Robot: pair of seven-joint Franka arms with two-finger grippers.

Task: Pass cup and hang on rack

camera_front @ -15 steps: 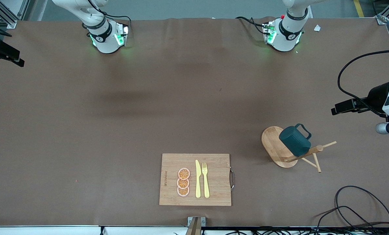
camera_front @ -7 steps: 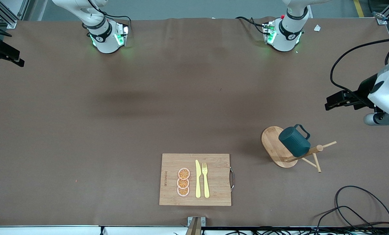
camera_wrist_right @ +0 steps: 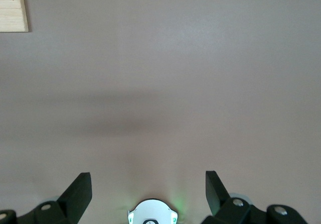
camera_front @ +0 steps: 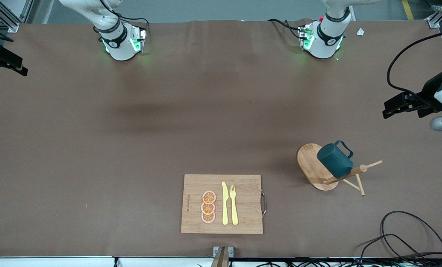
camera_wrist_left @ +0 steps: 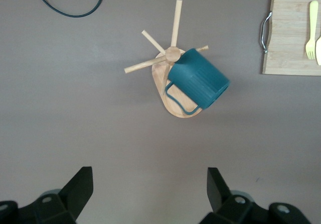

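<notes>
The dark teal cup (camera_front: 334, 160) hangs with its mouth over a peg of the light wooden rack (camera_front: 309, 163), toward the left arm's end of the table. In the left wrist view the cup (camera_wrist_left: 200, 78) leans against the rack's post over the oval base (camera_wrist_left: 159, 76). My left gripper (camera_wrist_left: 149, 189) is open and empty, high in the air beside the rack and apart from it. The left arm's wrist (camera_front: 441, 96) shows at the table's edge. My right gripper (camera_wrist_right: 148, 191) is open and empty, raised over bare table near its own base (camera_wrist_right: 152, 213).
A rectangular cutting board (camera_front: 221, 204) with a yellow knife, a fork and orange slices lies near the front camera's edge. It also shows in the left wrist view (camera_wrist_left: 291, 33). Black cable (camera_front: 409, 230) loops at the corner near the rack.
The left arm's hand has drawn away from the rack, toward the robots' side and the table's end. The cup stays hanging on the rack. The right arm has not moved.
</notes>
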